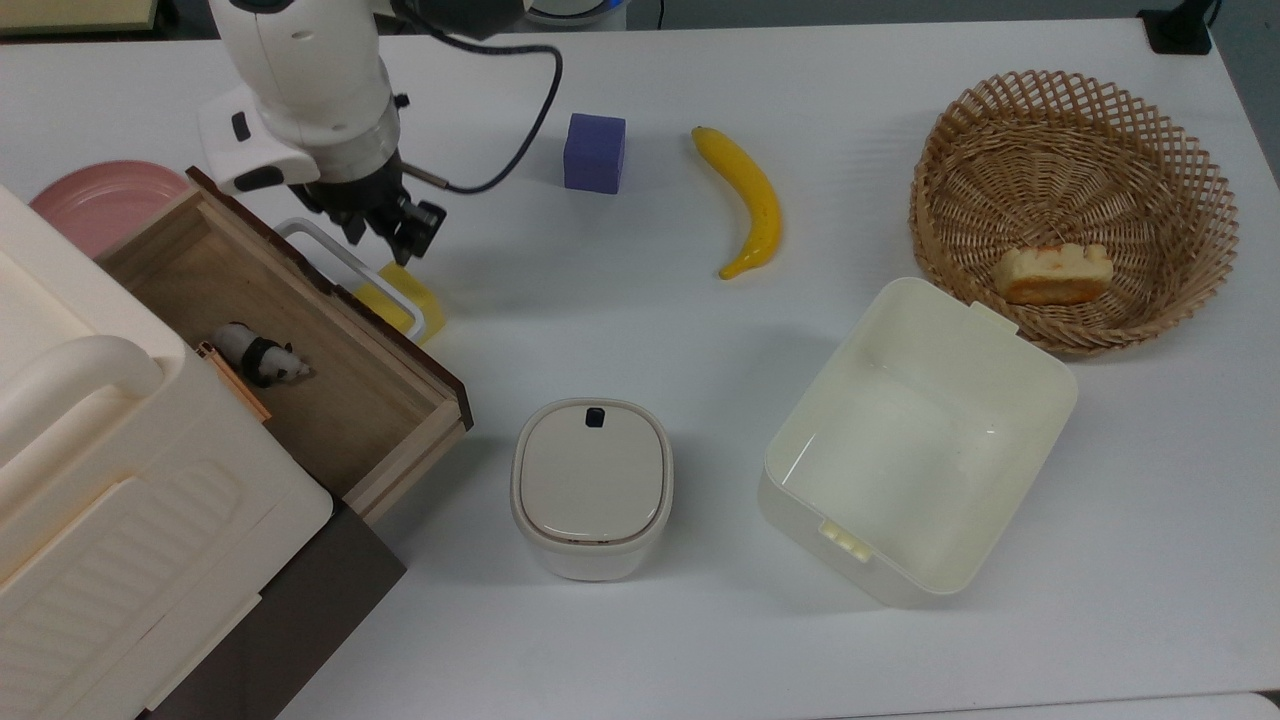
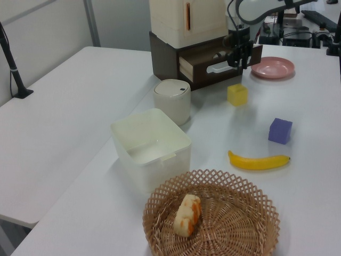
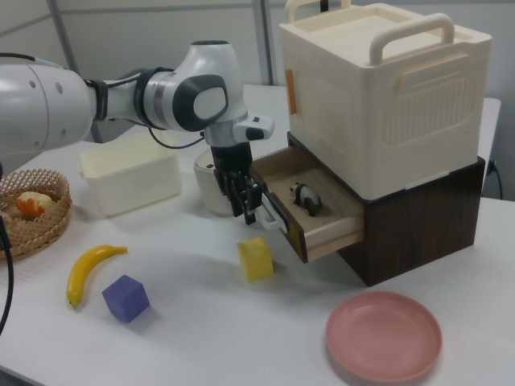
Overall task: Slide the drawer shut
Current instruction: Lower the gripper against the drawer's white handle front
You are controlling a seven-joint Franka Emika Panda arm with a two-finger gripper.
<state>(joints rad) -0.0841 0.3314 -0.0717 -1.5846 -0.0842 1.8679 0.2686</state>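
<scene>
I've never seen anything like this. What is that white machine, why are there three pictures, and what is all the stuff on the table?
The white machine is a robot arm; the dark claw at its tip is its gripper, hovering by the whitish handle of an open wooden drawer. It holds nothing. The three pictures show one moment: one from above, two from opposite sides of the table. A small toy animal lies in the drawer, under a big cream case. On the white table: a yellow block, purple cube, banana, pink plate, lidded pot, empty cream tub and a basket holding a piece of food.
</scene>
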